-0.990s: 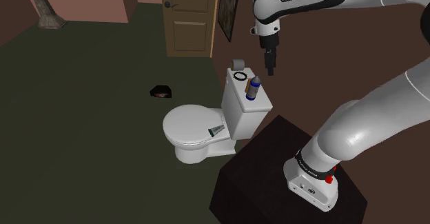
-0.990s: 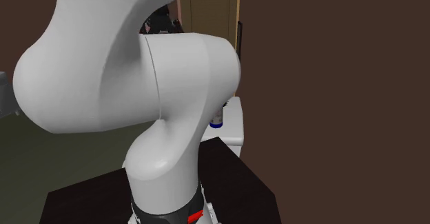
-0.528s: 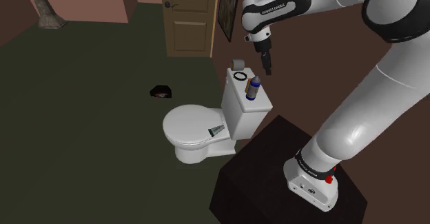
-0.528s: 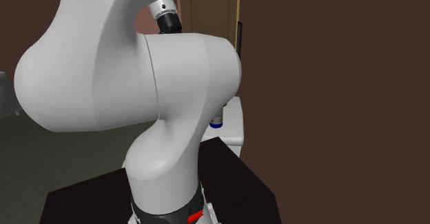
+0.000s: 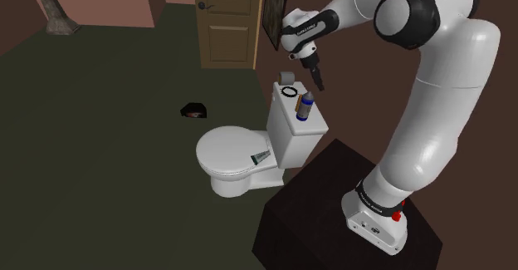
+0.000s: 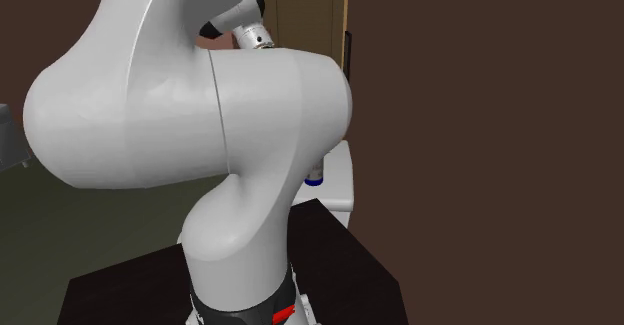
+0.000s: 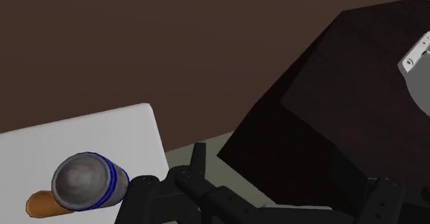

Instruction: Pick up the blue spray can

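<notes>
The spray can [image 5: 305, 107] stands upright on the white toilet tank lid [image 5: 286, 115], grey with blue bands. From above it shows a grey top and blue ring [image 7: 86, 181]. In the second exterior view its blue foot [image 6: 315, 179] peeks out beside the arm. My gripper [image 5: 318, 83] hangs tilted just above the can, slightly towards the shoulder view's right. Its black fingers [image 7: 198, 159] stand apart with nothing between them, and the can lies off to the side of one finger. The gripper [image 7: 289, 195] is open.
An orange item [image 7: 41, 203] lies against the can. A paper roll [image 5: 288, 78] and a black ring [image 5: 289, 91] sit further back on the lid. A tube [image 5: 261, 155] rests on the toilet seat. The dark stand [image 5: 332, 210] is close by, with the brown wall behind.
The arm has swung round and the hand has shifted slightly towards the shoulder view's left, tilting over the can. The can has not moved.
</notes>
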You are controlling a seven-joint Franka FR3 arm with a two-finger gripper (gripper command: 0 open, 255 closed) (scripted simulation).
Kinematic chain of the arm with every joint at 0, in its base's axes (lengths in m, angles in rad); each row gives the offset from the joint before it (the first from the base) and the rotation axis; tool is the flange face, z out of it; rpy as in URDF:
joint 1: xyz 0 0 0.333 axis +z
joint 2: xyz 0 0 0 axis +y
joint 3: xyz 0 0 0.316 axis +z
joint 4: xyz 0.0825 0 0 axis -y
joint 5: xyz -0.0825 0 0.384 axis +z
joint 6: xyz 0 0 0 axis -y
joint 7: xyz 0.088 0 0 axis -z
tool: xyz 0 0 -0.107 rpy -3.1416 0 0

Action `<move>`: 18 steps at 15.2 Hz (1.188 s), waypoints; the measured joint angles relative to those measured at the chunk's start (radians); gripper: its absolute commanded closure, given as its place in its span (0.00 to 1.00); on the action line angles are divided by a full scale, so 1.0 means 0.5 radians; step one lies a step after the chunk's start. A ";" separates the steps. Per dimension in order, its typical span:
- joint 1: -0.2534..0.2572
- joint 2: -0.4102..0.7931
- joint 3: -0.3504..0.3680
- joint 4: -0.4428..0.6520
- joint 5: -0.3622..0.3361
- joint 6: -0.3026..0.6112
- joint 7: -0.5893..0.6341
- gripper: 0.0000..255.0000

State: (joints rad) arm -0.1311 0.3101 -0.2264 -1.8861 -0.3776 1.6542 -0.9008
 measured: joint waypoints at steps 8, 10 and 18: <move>-0.106 0.690 -0.027 0.625 -0.156 0.000 -0.326 0.00; -0.126 0.859 -0.030 0.805 -0.192 -0.026 -0.403 0.00; -0.218 1.607 -0.054 1.699 -0.297 -0.188 -0.720 0.00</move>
State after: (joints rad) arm -0.2401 1.1139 -0.2534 -1.0366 -0.5261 1.5600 -1.2609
